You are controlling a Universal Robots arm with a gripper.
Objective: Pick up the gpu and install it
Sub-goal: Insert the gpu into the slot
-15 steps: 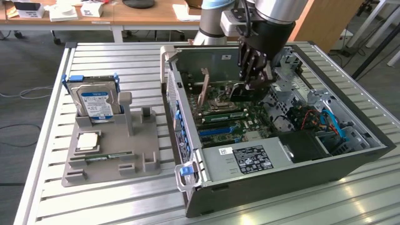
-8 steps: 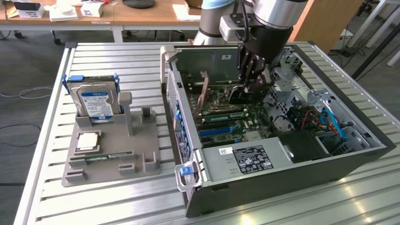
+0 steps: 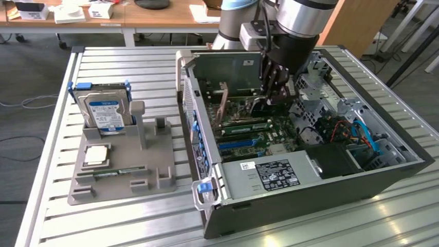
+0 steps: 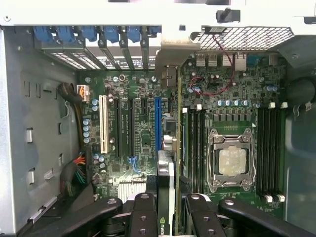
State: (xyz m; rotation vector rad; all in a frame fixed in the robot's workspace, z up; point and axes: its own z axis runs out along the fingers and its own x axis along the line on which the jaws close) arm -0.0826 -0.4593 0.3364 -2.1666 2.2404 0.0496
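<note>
Black jointed hand (image 4: 168, 205) pinches the thin, flat gpu (image 4: 165, 167) (seen edge-on).

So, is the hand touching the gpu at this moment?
Touching. The wrist view shows the gpu standing edge-on inside the hand, with the fingers closed against its sides.

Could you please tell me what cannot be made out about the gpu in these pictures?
- Slot contact: wrist view, the gpu, seen edge-on, hides its own connector.
- The card's face: exterior view, the gripper covers most of it.
- Label text on the hard drive: exterior view, too small to read.
</note>
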